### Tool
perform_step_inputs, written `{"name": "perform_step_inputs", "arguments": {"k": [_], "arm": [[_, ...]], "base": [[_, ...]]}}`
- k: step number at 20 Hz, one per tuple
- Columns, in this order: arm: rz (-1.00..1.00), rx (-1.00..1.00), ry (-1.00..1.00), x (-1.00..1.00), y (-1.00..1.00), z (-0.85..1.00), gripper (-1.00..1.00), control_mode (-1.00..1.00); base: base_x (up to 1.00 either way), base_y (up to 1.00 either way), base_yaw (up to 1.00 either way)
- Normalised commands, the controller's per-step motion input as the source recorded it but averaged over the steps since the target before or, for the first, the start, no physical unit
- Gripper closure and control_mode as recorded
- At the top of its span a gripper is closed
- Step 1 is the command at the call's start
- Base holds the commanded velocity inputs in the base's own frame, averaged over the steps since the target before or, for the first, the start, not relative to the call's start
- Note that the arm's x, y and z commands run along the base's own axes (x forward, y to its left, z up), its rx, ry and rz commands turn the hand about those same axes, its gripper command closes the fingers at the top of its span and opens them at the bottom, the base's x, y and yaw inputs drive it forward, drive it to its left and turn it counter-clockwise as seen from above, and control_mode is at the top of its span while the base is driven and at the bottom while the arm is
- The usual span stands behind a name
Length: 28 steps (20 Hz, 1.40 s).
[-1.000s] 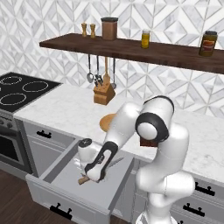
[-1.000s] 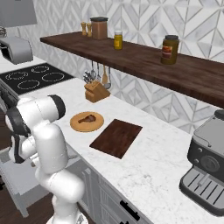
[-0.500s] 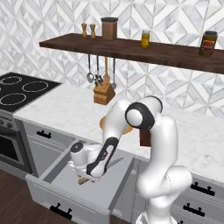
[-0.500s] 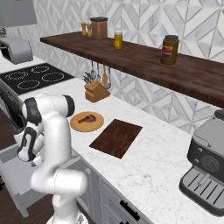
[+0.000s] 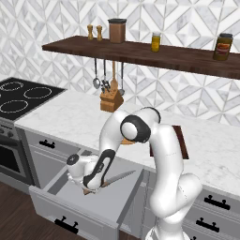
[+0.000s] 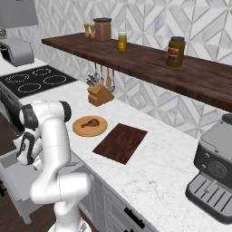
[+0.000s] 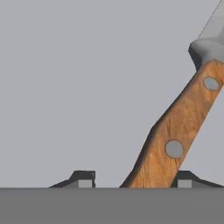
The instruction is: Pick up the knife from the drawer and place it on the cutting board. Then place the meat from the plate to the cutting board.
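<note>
From the left base view, the arm reaches down into the open drawer [image 5: 56, 199], where the knife [image 5: 115, 178] lies on the drawer floor, blade pointing right.

From the right base view, the meat [image 6: 91, 122] sits on the plate [image 6: 79, 130], beside the cutting board [image 6: 121, 142] on the bench [image 6: 172, 186].

In the hand view, the fingers [image 7: 134, 180] stand apart on either side of the wooden handle; whether they clamp it I cannot tell.
</note>
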Motion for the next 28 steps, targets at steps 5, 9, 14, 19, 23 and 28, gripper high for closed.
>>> {"name": "perform_step_inputs", "arguments": {"k": [5,9,14,19,23,28], "arm": [[0.00,0.00,-0.09,-0.36,-0.37,-0.35,1.00,-1.00],[-0.02,0.07,-0.22,-0.75,-0.16,0.28,1.00,-1.00],[-0.06,0.11,-0.02,-0.66,-0.01,0.96,1.00,-1.00],[-0.09,0.08,0.06,-0.73,0.10,1.00,1.00,-1.00],[-0.06,0.04,0.01,-0.41,0.45,1.00,1.00,-1.00],[-0.01,0.00,0.00,-0.17,0.71,1.00,1.00,-1.00]], "base": [[0.00,0.00,0.00],[0.00,0.00,0.00],[0.00,0.00,0.00],[0.00,0.00,0.00],[0.00,0.00,0.00],[0.00,0.00,0.00]]}}
